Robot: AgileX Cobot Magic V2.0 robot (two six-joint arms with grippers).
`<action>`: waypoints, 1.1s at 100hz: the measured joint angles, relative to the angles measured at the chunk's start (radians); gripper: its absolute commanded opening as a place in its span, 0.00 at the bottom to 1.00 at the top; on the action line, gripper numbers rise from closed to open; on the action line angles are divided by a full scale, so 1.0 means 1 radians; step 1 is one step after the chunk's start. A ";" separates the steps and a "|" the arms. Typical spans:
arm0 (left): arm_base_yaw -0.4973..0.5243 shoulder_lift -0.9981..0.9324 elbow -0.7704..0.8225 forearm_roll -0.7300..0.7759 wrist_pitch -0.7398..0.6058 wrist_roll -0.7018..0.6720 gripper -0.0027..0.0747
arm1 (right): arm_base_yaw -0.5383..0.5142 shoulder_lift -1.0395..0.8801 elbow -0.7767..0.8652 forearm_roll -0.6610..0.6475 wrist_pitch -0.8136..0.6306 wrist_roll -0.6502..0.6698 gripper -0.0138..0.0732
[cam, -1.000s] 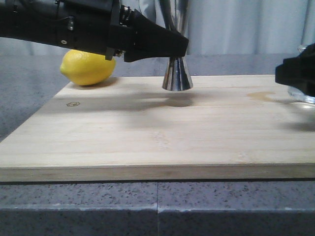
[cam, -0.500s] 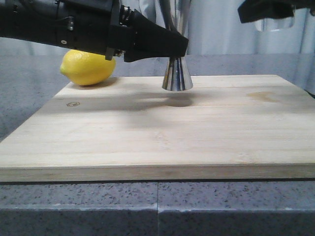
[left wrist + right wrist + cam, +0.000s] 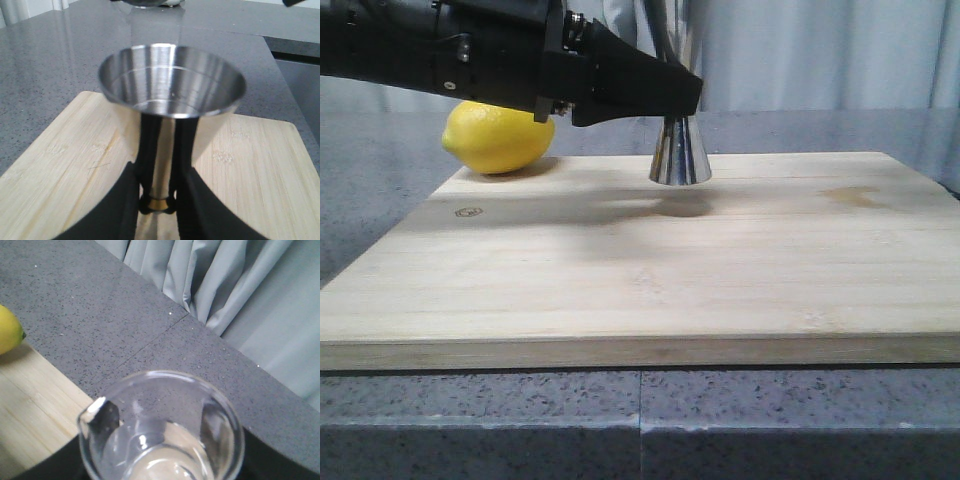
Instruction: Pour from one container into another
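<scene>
The steel jigger [image 3: 680, 155] stands upright at the far edge of the wooden board [image 3: 670, 280], its upper cup running out of the top of the front view. My left gripper [image 3: 678, 108] reaches in from the left and is shut on its narrow waist. In the left wrist view the black fingers [image 3: 131, 200] clamp the gold band below the open cup of the jigger [image 3: 170, 80]. The clear glass beaker [image 3: 160, 425] shows only in the right wrist view, upright in my right gripper [image 3: 162, 474], which is shut on it and held high above the board's far right part. The front view shows neither of them.
A yellow lemon [image 3: 498, 135] rests at the board's far left corner, just behind my left arm, and shows again as the lemon [image 3: 9, 330] in the right wrist view. Grey speckled countertop [image 3: 770, 420] surrounds the board. Pale curtains [image 3: 240, 285] hang behind.
My right gripper has lifted the beaker from the board's right edge, upward and out of the front view. The left gripper and the jigger have stayed in place.
</scene>
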 measured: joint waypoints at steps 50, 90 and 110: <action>0.000 0.000 0.000 0.000 -0.008 0.000 0.06 | 0.119 0.058 -0.087 -0.156 0.067 -0.002 0.48; 0.000 0.000 0.000 0.000 -0.008 0.000 0.06 | 0.123 0.058 -0.087 -0.230 0.075 -0.004 0.48; 0.000 0.000 0.000 0.000 -0.008 0.000 0.06 | 0.145 0.058 -0.087 -0.291 0.075 -0.004 0.48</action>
